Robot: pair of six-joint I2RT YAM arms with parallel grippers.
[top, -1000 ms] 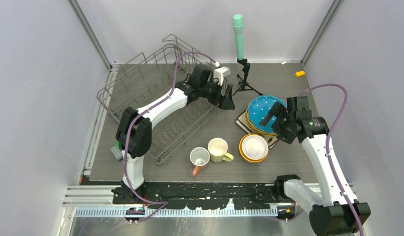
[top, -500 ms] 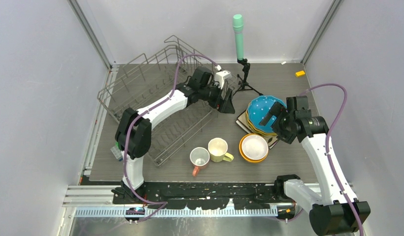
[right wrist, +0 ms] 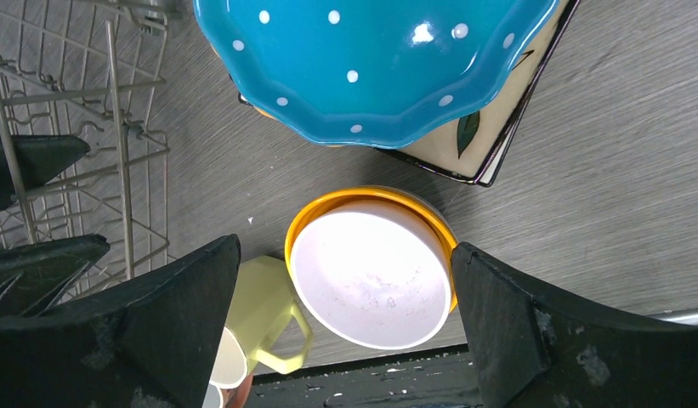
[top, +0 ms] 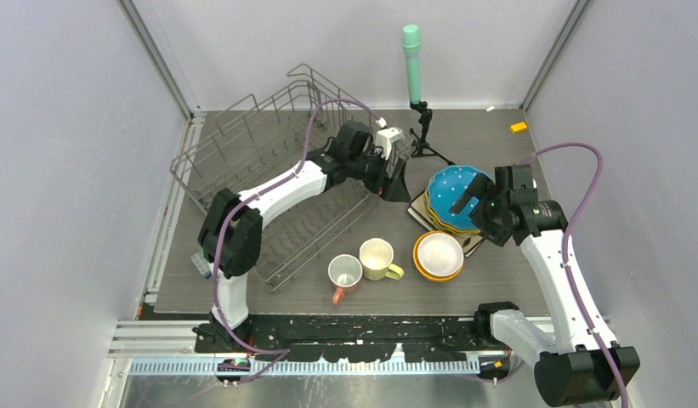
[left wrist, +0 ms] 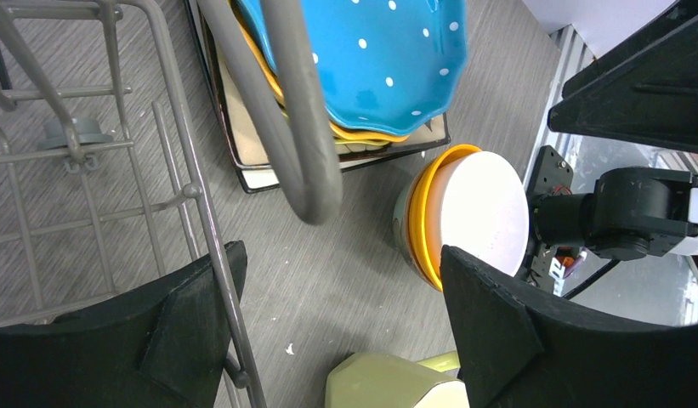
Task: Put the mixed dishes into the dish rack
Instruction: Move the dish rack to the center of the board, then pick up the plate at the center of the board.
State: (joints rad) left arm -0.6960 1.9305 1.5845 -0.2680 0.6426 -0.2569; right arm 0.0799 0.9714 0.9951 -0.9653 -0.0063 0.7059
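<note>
The wire dish rack [top: 243,161] sits toward the table's 10 o'clock corner, with the left arm stretched across it. The left gripper [top: 400,177] hangs at the rack's 3 o'clock rim, fingers spread and empty. A thick rack wire crosses its wrist view and partly hides the plates. A green-topped cylinder [top: 411,59] on a tripod stands at its 12 o'clock. At its 6 o'clock a pink mug [top: 344,272] and a yellow mug [top: 377,257] sit side by side, then a white bowl [top: 439,253] nested in an orange bowl [top: 417,257]. A blue plate [top: 451,189] tops the stack at 3 o'clock. The right gripper [top: 469,197] is above its edge, fingers spread, empty. Since a second ago the left gripper has edged toward the plates, and the rack has shifted slightly.
</note>
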